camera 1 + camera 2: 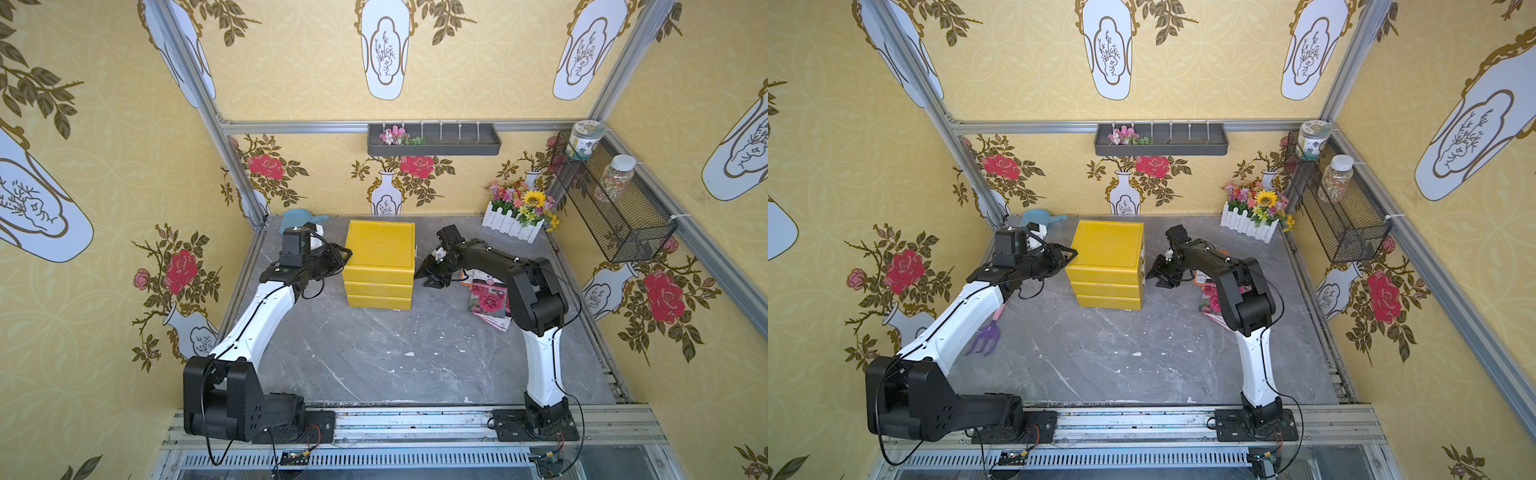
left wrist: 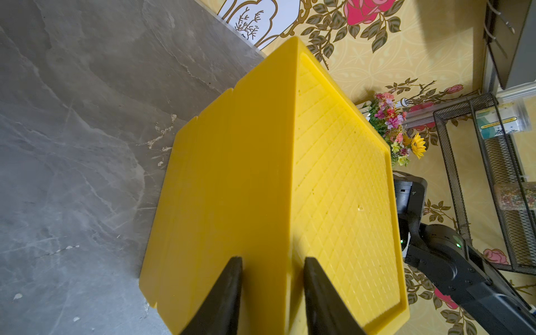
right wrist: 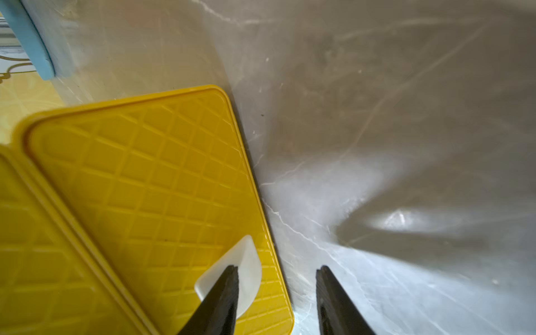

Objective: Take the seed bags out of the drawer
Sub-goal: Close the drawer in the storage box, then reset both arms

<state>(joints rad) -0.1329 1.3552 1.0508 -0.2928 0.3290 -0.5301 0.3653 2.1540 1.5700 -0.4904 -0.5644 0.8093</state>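
The yellow three-drawer unit [image 1: 380, 249] stands mid-table, its white handles [image 1: 1144, 266] facing right and all drawers pushed in. Seed bags [image 1: 488, 299] with pink flower photos lie on the table to its right, partly under my right arm; they also show as seed bags [image 1: 1210, 297] in a top view. My left gripper [image 2: 272, 261] is part open astride the unit's upper left edge, one finger on the side wall and one on the top. My right gripper [image 3: 277, 269] is open beside a drawer front, one finger over a white handle [image 3: 249, 266], the other over bare table.
A blue scoop [image 1: 297, 220] lies at the back left and a purple hand rake [image 1: 986, 332] under my left arm. A white-fenced flower box [image 1: 517, 216] stands back right. A wire basket [image 1: 615, 208] with jars hangs on the right wall, a grey shelf [image 1: 434, 139] on the back wall.
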